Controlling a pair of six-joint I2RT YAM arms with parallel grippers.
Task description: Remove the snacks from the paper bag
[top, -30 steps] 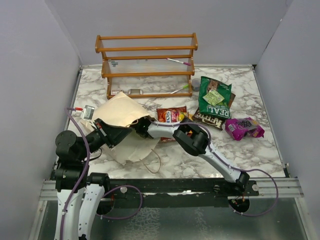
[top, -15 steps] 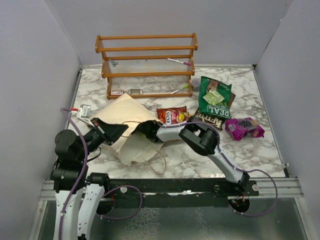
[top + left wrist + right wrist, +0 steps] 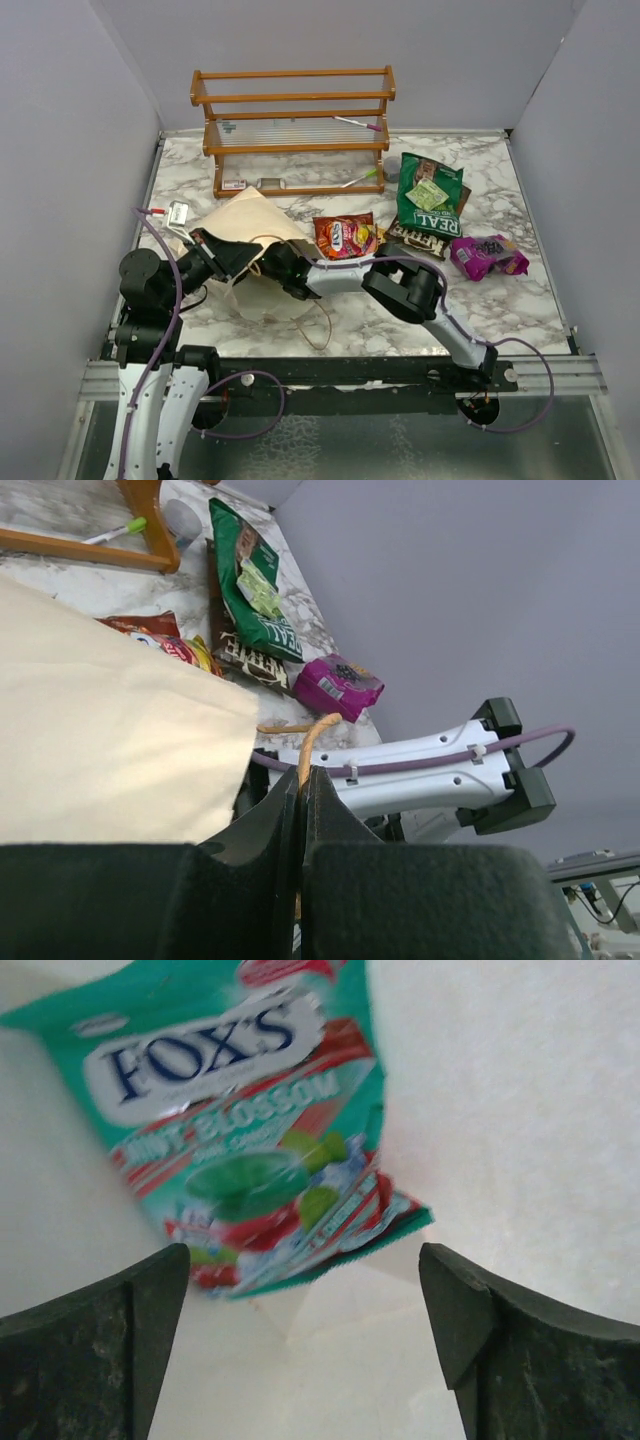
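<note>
Right wrist view: the right claw (image 3: 300,1280) is spread wide inside the paper bag (image 3: 520,1110), with the teal packet (image 3: 240,1130) directly ahead between its fingers. The left claw (image 3: 301,780) is clenched on the cord handle (image 3: 313,738).

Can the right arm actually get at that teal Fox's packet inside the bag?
Probably yes. The right gripper is inside the paper bag, open, and the teal packet lies just ahead with nothing in between. The left gripper, shut on the cord handle, holds the bag's mouth up.
</note>
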